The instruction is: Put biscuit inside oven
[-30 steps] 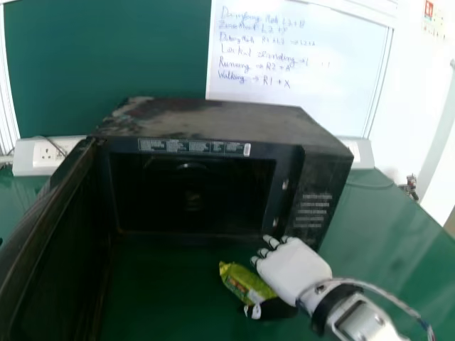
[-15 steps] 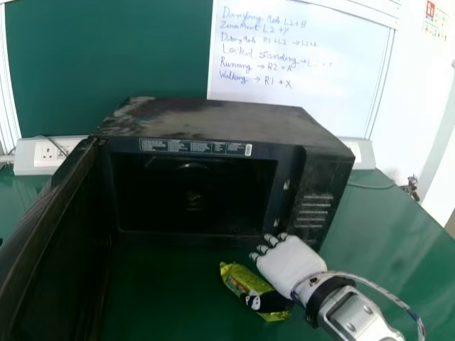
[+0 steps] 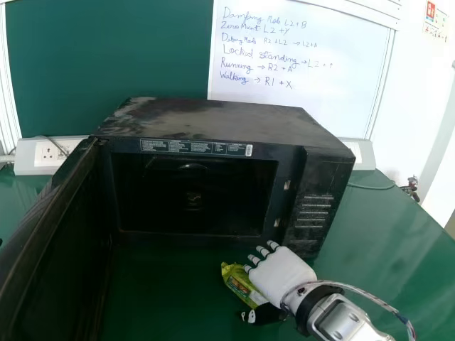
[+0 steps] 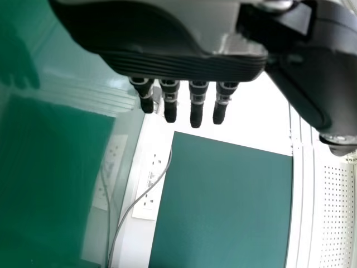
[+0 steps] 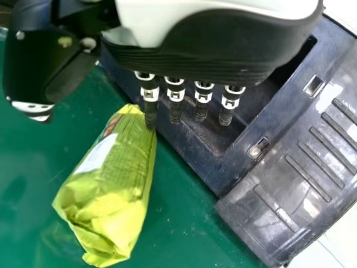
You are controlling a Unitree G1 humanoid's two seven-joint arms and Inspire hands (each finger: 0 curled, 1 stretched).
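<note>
The biscuit packet (image 3: 239,280) lay on the green bench (image 3: 384,249), in front of the oven (image 3: 220,121), near its front right corner. It was outside the oven, lying at a slant with one end toward the opening. Maybe it lay so close so that it would not have far to go. The right hand (image 3: 284,273) was over the packet, with its thumb (image 3: 263,314) on the other side. Its fingers were straight and open, and one fingertip seemed to touch the wrapper. I think the hand was put like that to get the packet between thumb and fingers, but it had no grip on it. A good squeeze should come next, not too hard, as the wrapper looked soft and might slip or crush. The oven door (image 3: 50,241) stood wide open on the left, so there was a clear way in. The left hand (image 4: 167,33) was well away from the packet, with its fingers straight and open too, so it looked like the right hand's job. The bench was smooth and shiny, so the packet could slide if pushed. Behind the oven were a big green board (image 3: 106,57), a white board (image 3: 298,92) with writing, and a plug socket (image 3: 50,154) with a wire.
</note>
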